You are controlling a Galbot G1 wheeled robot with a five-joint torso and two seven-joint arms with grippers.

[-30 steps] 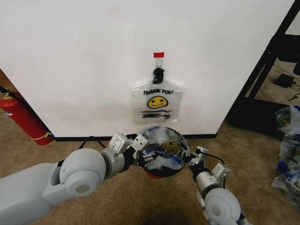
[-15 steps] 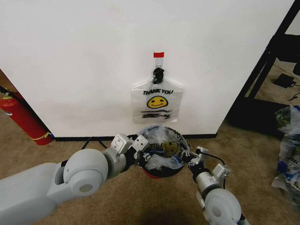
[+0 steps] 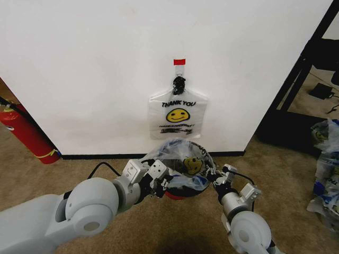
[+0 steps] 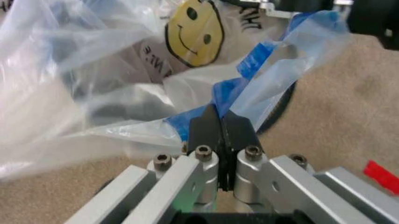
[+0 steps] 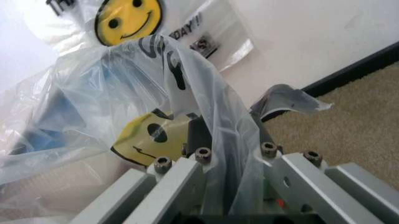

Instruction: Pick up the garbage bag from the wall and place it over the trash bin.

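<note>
Over small dark round trash bin (image 3: 183, 193): thin translucent smiley-print garbage bag (image 3: 180, 161), light, limp, slippery. My left gripper (image 4: 221, 125) pinches blue-marked edge; right gripper (image 5: 215, 140) clamps opposite rim film.

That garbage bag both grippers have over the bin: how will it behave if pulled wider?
Probably floppy: the garbage bag crumples and sags over the trash bin. Likely very light; the thin film billows. It may slip or tear, since the left gripper and right gripper each pinch only an edge.

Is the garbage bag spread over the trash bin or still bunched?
Partly spread. The garbage bag billows crumpled over the trash bin, with the left gripper shut on its edge and the right gripper holding the opposite side.
</note>
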